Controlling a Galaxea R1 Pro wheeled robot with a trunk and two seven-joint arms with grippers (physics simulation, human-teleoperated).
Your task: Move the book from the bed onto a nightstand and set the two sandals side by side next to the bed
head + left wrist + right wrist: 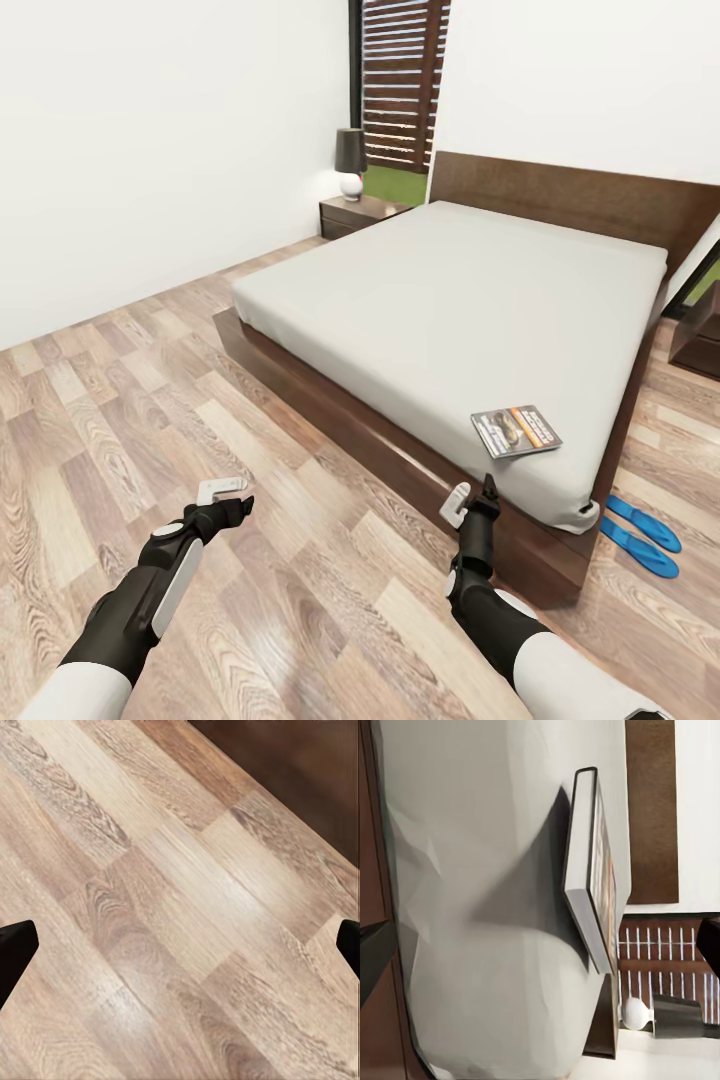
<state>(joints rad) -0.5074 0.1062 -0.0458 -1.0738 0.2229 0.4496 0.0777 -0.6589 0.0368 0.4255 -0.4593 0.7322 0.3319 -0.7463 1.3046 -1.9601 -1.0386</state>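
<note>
Right end effector held spread, level with the mattress edge, for a side approach; book lies flat just beyond, untouched. Left end effector spread, idle over floor. Sandals off right, beside bed.

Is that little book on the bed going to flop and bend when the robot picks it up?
Probably not. The book looks thick, like a hardcover, so held by one edge it should keep its shape. It seems small and likely light. It lies flat near the corner of the soft mattress, so a push would probably slide it, not tip it. The right tool sits just below it.
</note>
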